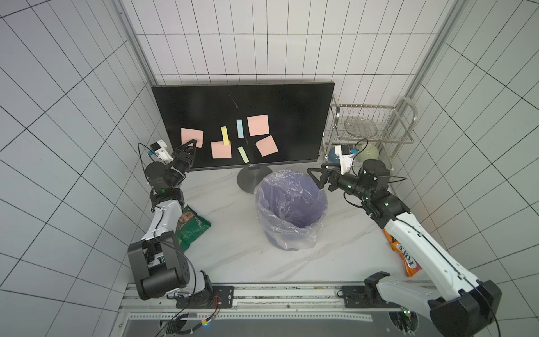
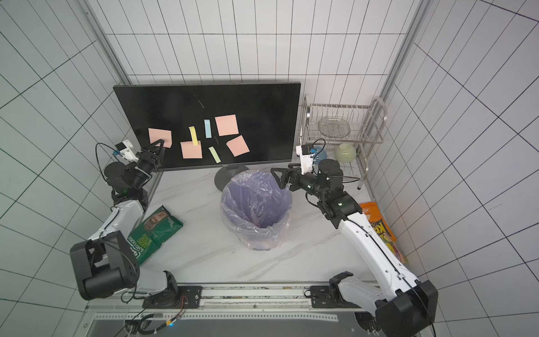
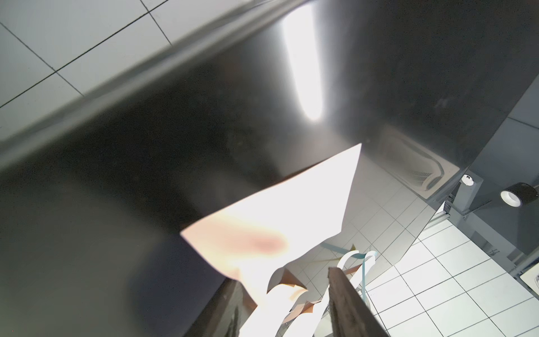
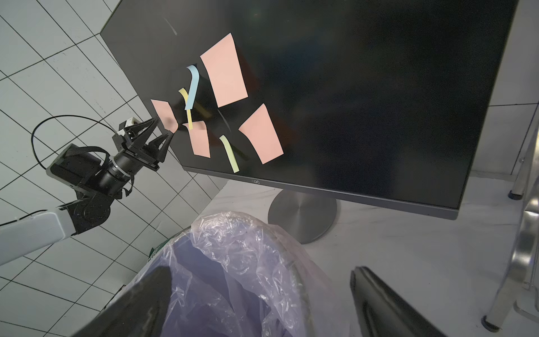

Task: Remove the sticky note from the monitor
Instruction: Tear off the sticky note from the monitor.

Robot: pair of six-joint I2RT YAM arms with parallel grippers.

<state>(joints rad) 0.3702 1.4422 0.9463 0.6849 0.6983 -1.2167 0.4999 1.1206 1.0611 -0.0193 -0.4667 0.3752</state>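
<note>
The monitor [image 1: 262, 96] [image 2: 204, 99] [image 4: 379, 87] stands at the back of the table with several sticky notes on its black screen. They are pink squares and narrow yellow, blue and green strips. My left gripper [image 1: 194, 143] [image 2: 160, 143] [image 4: 163, 128] [image 3: 283, 277] is open at the lower corner of the leftmost pink sticky note [image 1: 191, 134] [image 2: 159, 134] [image 4: 163, 112] [image 3: 291, 204]. That note's loose edge lies between the fingers and the note is still on the screen. My right gripper [image 1: 315, 178] [image 2: 277, 178] [image 4: 256, 291] hangs open and empty over the bin's rim.
A purple bin [image 1: 261, 189] with a clear liner stands in front of the monitor's round base [image 1: 249, 178]. A green snack bag [image 1: 194, 224] lies by the left arm and an orange one [image 1: 399, 251] under the right arm. A metal rack [image 1: 376, 122] with bowls stands right of the monitor.
</note>
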